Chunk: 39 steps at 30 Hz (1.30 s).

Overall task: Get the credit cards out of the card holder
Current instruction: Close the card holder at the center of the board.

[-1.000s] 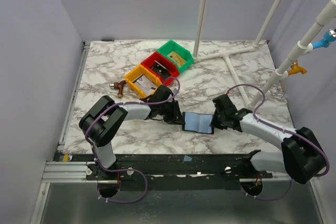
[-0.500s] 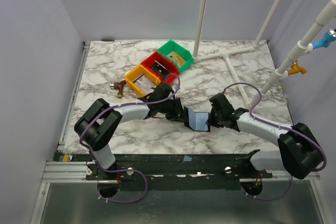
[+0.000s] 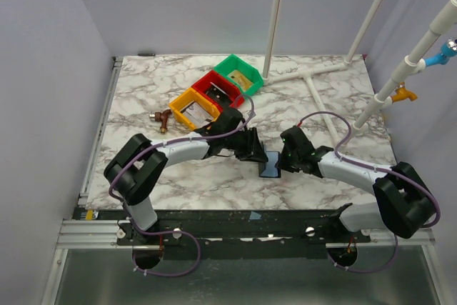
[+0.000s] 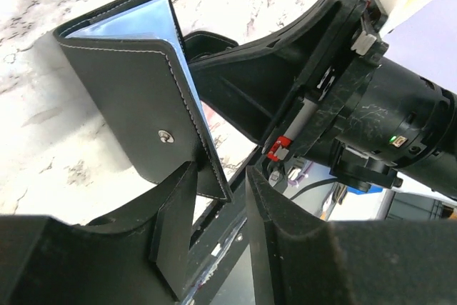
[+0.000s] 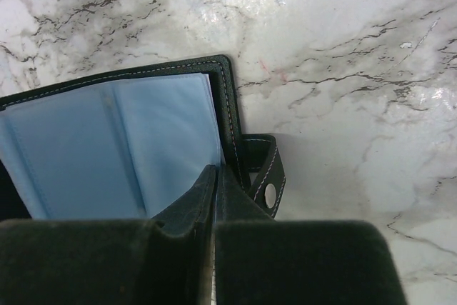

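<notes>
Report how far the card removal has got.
Done: the card holder is gripped, the left hand open by the snap-dot flap, the right hand on the other flap. In hand: it is held half open, bluish inner faces showing. Left: no card shows poking out, so pulling the cards seemingly remains.

arms (image 3: 182,151): white links, black joints | cables (image 3: 171,275): purple | fingers (image 4: 300,255): black
</notes>
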Each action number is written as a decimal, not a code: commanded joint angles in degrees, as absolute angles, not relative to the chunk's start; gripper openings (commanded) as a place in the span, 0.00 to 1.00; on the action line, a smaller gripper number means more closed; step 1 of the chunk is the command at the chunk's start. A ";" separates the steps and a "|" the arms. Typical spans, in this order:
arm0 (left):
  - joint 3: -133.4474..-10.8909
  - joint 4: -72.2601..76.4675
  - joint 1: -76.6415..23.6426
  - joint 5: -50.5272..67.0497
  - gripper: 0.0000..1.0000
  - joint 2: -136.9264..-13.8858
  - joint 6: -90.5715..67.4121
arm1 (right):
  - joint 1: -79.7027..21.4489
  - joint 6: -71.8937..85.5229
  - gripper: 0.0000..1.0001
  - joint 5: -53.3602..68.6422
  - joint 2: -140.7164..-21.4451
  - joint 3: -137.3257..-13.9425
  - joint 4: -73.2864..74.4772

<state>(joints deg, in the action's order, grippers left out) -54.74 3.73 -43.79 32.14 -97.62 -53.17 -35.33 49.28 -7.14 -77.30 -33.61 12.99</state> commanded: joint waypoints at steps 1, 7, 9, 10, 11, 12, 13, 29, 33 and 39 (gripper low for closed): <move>-57.10 3.66 -44.47 33.32 0.35 -99.30 -52.99 | -36.32 50.30 0.02 -6.36 -78.11 -33.31 16.03; -58.67 4.20 -44.95 33.23 0.30 -101.67 -53.41 | -36.34 50.25 0.02 -7.10 -76.03 -33.76 17.73; -59.07 4.56 -45.01 33.19 0.26 -102.70 -53.68 | -36.34 50.43 0.02 -7.17 -75.84 -33.73 17.82; -59.38 4.57 -45.00 33.23 0.23 -103.23 -53.83 | -36.34 50.49 0.02 -7.20 -75.75 -33.73 17.92; -59.52 4.78 -45.05 33.18 0.22 -103.73 -53.92 | -36.33 50.50 0.02 -7.29 -75.56 -33.69 18.09; -59.65 5.19 -45.05 33.23 0.20 -104.16 -54.17 | -36.38 50.56 0.01 -7.38 -75.46 -33.74 18.21; -59.90 5.27 -45.02 33.18 0.18 -104.68 -54.31 | -36.29 50.59 0.01 -7.55 -75.28 -33.69 18.32; -62.13 2.56 -45.27 31.05 0.10 -109.15 -55.20 | -36.31 50.51 0.02 -10.50 -71.18 -37.14 23.57; -62.75 1.86 -45.33 30.74 0.09 -109.68 -55.37 | -36.36 50.87 0.02 -11.34 -70.42 -37.87 25.09; -63.78 1.23 -45.61 30.50 0.07 -110.43 -55.62 | -36.36 50.82 0.06 -13.33 -68.45 -38.96 27.70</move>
